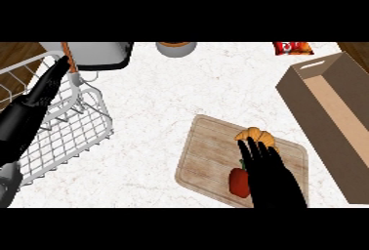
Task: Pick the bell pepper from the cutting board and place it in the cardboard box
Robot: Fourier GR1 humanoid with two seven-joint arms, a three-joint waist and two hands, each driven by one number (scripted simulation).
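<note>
Wooden board, seemingly glossy red pepper

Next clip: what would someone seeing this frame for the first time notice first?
The right hand, black with straight fingers, lies over the cutting board at lower centre, beside the red bell pepper and reaching toward a croissant. The open cardboard box fills the right edge; the left hand rests over a wire dish rack at left.

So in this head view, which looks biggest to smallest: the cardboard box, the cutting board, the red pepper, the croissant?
1. Cardboard box, though partly cut off at the edge.
2. Cutting board.
3. Red pepper and croissant: alike, and the right hand partly hides both, so unranked.
</note>
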